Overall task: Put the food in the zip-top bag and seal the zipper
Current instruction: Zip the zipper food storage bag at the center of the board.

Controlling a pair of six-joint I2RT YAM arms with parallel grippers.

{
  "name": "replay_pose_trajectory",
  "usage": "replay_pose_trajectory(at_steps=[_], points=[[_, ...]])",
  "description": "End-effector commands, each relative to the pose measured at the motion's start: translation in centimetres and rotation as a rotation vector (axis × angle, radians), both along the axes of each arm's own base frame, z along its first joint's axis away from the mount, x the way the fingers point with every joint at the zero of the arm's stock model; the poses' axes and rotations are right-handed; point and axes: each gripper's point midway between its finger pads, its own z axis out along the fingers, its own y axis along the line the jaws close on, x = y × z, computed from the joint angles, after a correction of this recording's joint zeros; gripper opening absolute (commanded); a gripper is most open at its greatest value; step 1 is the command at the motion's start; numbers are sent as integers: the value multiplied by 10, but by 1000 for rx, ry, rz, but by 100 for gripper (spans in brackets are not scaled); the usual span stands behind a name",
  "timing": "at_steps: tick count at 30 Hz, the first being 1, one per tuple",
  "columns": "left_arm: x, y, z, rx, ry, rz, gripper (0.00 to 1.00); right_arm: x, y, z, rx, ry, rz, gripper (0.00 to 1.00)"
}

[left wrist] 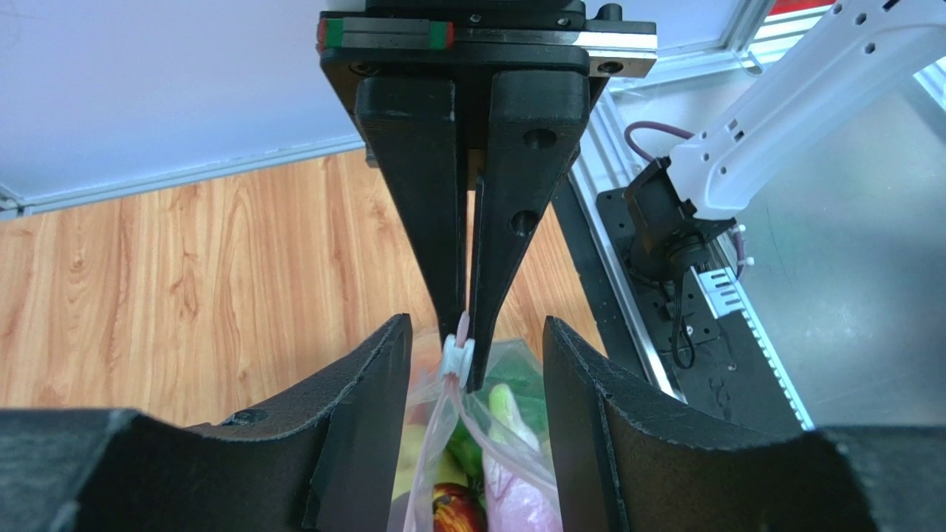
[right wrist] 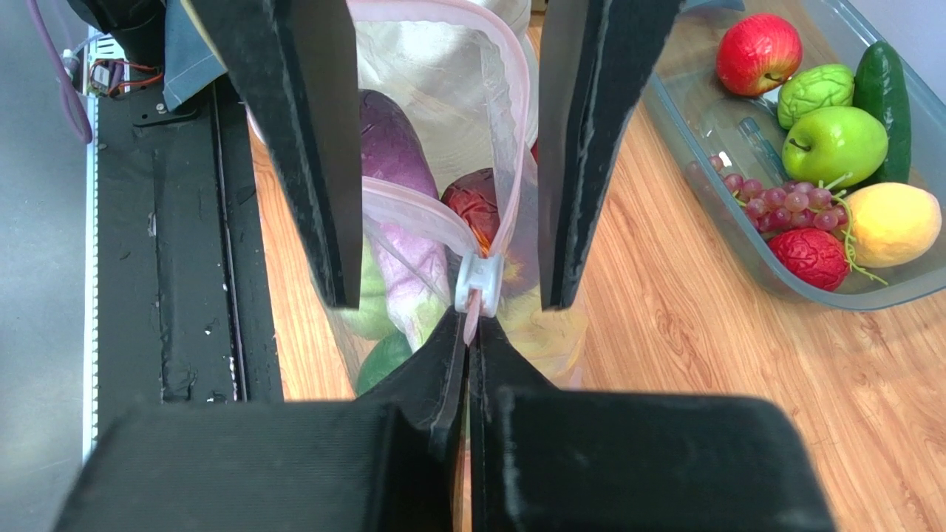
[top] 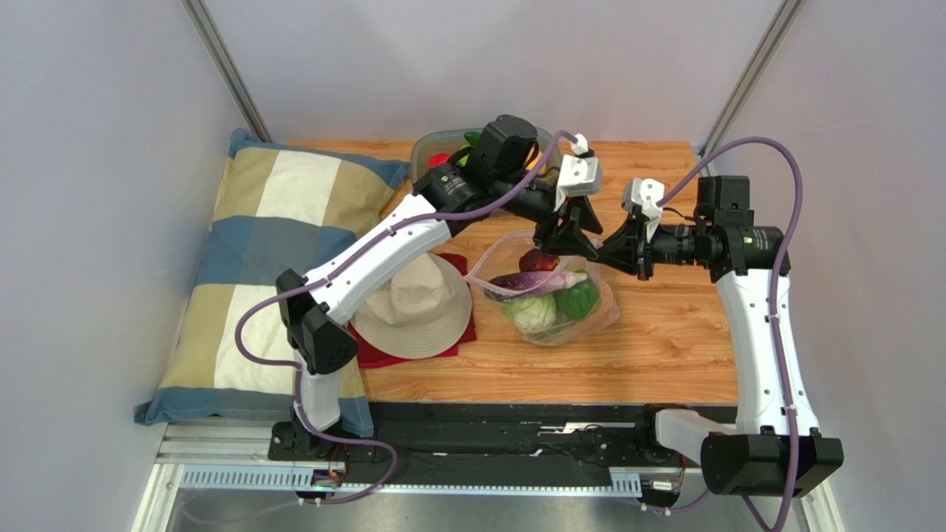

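My zip-top bag (top: 594,310) mid-frame holding eggplant (right wrist: 389,144) and cabbage (top: 535,314), right end effector (right wrist: 466,327) clamped on zipper (right wrist: 416,207), left end effector (left wrist: 475,333) parted astride it

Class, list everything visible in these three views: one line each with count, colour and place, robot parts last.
table: one, light wood, centre
zip-top bag: one, clear, table centre
zipper: one, pink, bag mouth
eggplant: one, purple, inside bag
cabbage: one, green, inside bag
tub: one, grey, table's far edge, fruit inside
hat: one, beige, on red cloth
pillow: one, checked, table's left side
left gripper: one, black, open, straddling zipper
right gripper: one, black, shut on zipper
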Motion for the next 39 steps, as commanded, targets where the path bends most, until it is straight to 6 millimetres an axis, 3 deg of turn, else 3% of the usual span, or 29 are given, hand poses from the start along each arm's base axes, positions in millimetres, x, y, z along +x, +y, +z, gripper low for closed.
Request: replay_pose_trajectory(at_steps=[1,5,9,15,24,39], points=[[7,-8,13,-25,-17,48,53,-1,3,17,22,-77,11,0],[8,-9,0,12,7,55,34,0,3,17,20,-73,3,0],[9,-2,-18,80,14,74,23,0,2,16,22,-62,-12,0],[6,9,-23,100,4,87,4,3,0,12,28,-35,-43,0],[19,46,-43,197,74,151,4,14,-12,16,48,-3,-130,0],[24,110,-51,297,134,246,5,33,-41,5,91,73,-328,0]])
